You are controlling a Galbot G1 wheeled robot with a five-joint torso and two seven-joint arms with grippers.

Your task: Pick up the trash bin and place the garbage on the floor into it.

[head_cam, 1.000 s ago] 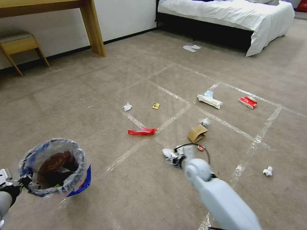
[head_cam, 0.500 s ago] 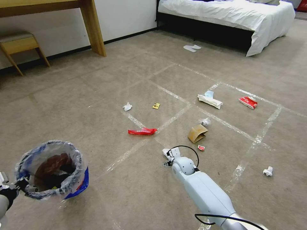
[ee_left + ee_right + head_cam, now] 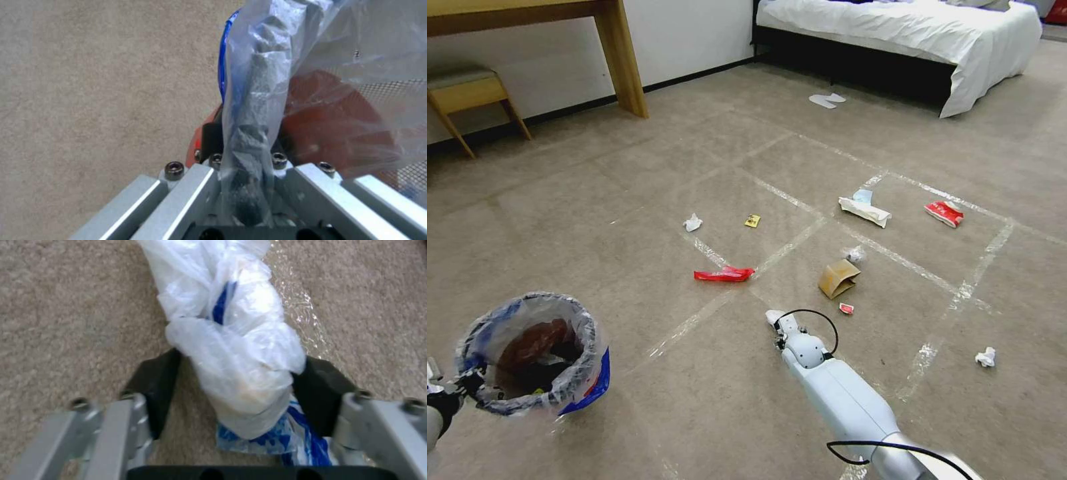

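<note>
Step in hand: collecting litter. Left claw grips the trash bin rim, lower left. Right claw, lower centre, straddles a crumpled white plastic wrapper, not visibly clamped. Next requirement: squeeze firmly, then lift

you're looking down on a beige carpet crossed by strips of clear tape that mark out rough squares. at the far left a wooden desk stands against the white wall, which has a dark baseboard, with a wooden stool beside it. at the far right sits a bed with a dark frame and white bedding hanging over its corner, and a pair of white slippers lies on the carpet just before it.
</note>
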